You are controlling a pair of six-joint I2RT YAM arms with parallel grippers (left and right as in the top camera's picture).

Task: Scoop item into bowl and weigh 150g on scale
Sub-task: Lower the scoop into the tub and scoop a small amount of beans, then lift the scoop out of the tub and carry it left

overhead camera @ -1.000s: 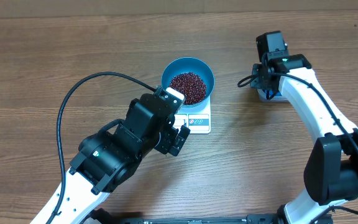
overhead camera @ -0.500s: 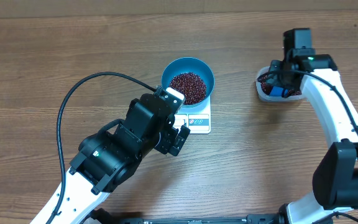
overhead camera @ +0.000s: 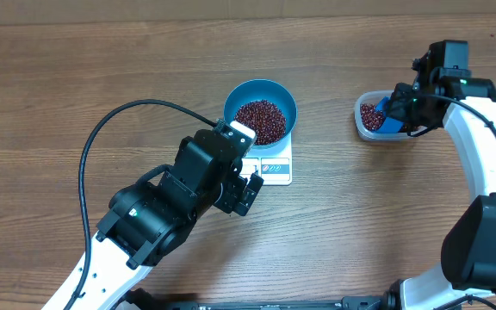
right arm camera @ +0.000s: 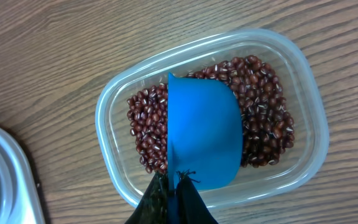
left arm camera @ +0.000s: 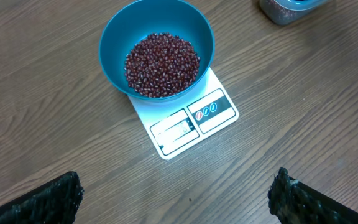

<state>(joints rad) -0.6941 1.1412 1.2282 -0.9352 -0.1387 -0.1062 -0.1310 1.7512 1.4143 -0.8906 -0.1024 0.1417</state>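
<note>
- Swung right gripper [right arm camera: 176, 198] rightward, clamped on small blue plastic scoop [right arm camera: 204, 140] over clear plastic tub [right arm camera: 107, 102].
- Dark red-brown beans [right arm camera: 266, 118] sit right under it; my left gripper [left arm camera: 179, 202] hangs open.

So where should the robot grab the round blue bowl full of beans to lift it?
Probably the thin rim of the round smooth bright-blue bowl, pinched from straight above, inside and outside. The wall stands bare above the small dark red-brown beans there, and the opening faces up.
</note>
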